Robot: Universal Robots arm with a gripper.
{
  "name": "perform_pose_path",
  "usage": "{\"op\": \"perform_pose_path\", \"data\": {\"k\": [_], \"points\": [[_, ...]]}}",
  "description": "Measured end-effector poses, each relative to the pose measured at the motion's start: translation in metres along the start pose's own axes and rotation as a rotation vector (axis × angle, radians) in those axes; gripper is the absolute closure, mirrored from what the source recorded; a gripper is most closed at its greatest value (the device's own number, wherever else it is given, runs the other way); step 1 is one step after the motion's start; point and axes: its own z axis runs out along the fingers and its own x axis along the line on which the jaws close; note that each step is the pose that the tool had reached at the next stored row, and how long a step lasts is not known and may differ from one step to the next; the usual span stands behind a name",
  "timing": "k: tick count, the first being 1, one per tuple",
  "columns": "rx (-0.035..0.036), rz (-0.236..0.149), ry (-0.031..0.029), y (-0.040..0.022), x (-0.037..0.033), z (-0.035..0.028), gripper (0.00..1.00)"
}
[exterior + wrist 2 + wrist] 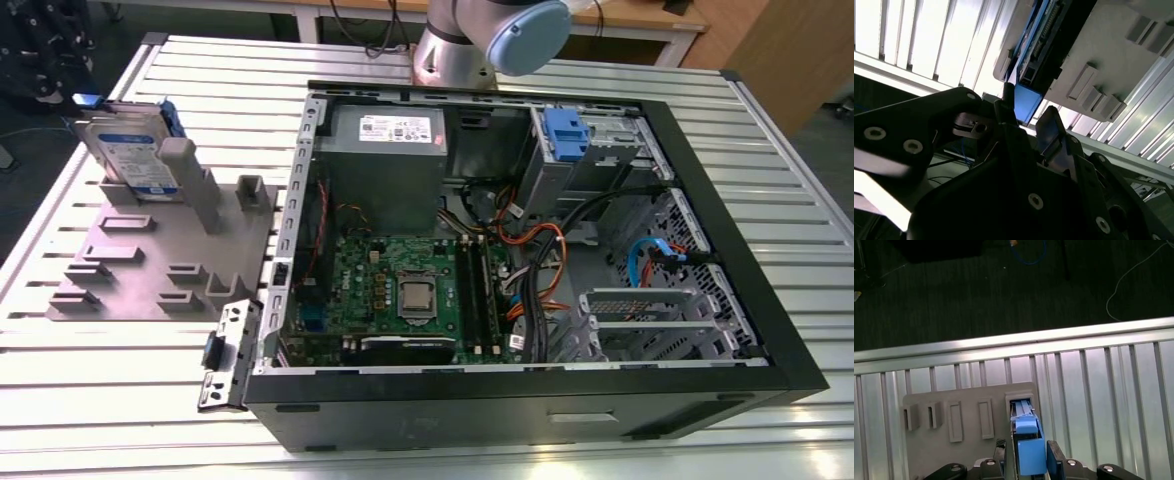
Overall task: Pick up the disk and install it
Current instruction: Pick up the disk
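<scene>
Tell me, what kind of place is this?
Likely a robotics lab bench: an opened desktop computer on a slatted metal table, the disk standing in a grey fixture plate, a robot arm behind.

Slatted aluminium table, glare on slats; dark floor beyond; wooden desk behind.

you're in a robotics lab: slatted metal bench, opened computer case, grey holding plate beside it.
</scene>
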Motion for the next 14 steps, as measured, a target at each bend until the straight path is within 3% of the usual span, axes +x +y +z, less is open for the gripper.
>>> {"op": "perform_pose_path", "data": {"k": [5, 14], "points": [[0.0002, -0.002, -0.0006, 0.0005, -0.0053, 0.0029, 0.55], [-0.0002, -0.008, -0.0003, 0.0012, -0.0052, 0.0098, 0.55]]}}
